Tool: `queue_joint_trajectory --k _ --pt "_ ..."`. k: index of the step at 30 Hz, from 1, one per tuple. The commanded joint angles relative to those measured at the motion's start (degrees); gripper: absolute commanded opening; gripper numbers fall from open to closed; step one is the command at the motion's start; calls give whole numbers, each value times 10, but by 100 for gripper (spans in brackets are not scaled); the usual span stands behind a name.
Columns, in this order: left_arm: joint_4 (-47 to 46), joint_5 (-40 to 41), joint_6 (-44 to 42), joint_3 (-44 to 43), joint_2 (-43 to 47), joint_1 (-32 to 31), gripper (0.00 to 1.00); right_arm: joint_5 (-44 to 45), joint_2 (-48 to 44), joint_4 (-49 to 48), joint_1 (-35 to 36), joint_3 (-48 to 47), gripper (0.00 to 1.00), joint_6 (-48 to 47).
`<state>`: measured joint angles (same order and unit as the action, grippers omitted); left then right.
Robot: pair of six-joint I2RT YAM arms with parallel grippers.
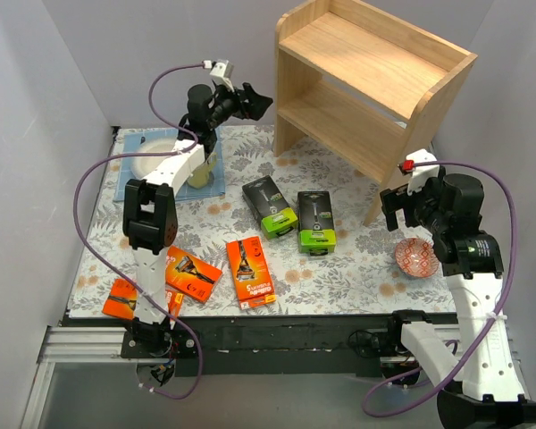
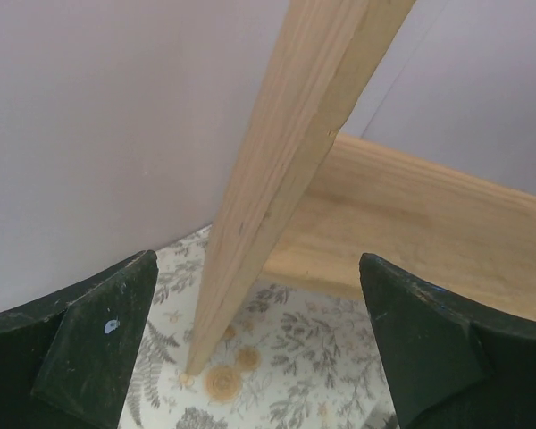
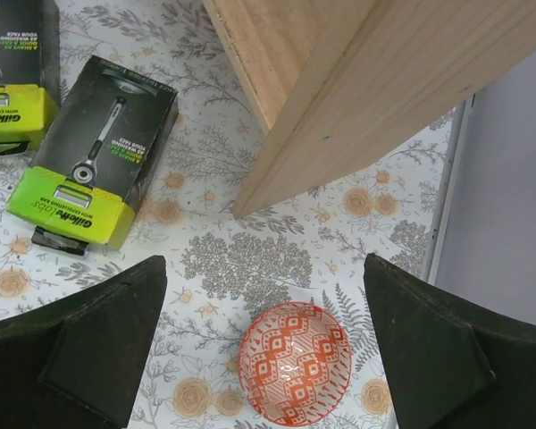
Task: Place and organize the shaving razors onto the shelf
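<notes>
Shaving razors (image 1: pixel 250 273) in flat orange and lime-green-and-black packs lie on the floral tablecloth (image 1: pixel 366 268). Left gripper (image 1: pixel 255 100) and right gripper (image 3: pixel 264 295) gape wide, empty.

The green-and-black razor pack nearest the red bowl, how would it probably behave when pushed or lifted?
The pack looks like a stiff, sharp-edged box, so it should probably keep its shape. It lies flat on the table cover, so it would likely slide rather than roll or tip.

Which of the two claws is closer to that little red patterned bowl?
Right. The right gripper hovers open high above the table near the red patterned bowl; the left gripper is far across the table, up by the shelf's opposite side.
</notes>
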<state>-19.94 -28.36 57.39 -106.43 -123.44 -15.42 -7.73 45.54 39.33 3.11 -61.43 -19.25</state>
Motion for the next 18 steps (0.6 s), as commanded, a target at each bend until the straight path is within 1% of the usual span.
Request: queue_joint_trajectory --k 1,3,4,6,7,10,13,14,17,18 --pt "-15 94 -39 -86 -33 -40 96 8 -5 -40 -7 -12 99 11" --pt "-11 112 -46 -122 -55 -55 95 3 -5 -33 -13 -8 98 14" --pt "-9 118 -59 -154 -72 -58 93 1 -7 -32 -18 -2 98 15" --pt "-8 138 -62 -175 -87 -66 93 8 -13 -33 -21 3 98 16" --pt "-6 154 -65 -184 -101 -67 91 12 -14 -34 -23 9 98 17" --pt "-8 162 -83 -206 -118 -71 82 19 -12 -50 -26 13 98 25" --pt "-11 161 -96 -207 -123 -71 62 21 2 -78 -25 16 98 25" --pt "-10 157 -96 -202 -117 -70 49 23 12 -90 -25 19 98 25" --pt "-9 132 -88 -186 -101 -63 35 37 42 -134 -26 17 98 29" --pt "-7 108 -83 -177 -90 -61 27 36 52 -144 -26 14 98 29"
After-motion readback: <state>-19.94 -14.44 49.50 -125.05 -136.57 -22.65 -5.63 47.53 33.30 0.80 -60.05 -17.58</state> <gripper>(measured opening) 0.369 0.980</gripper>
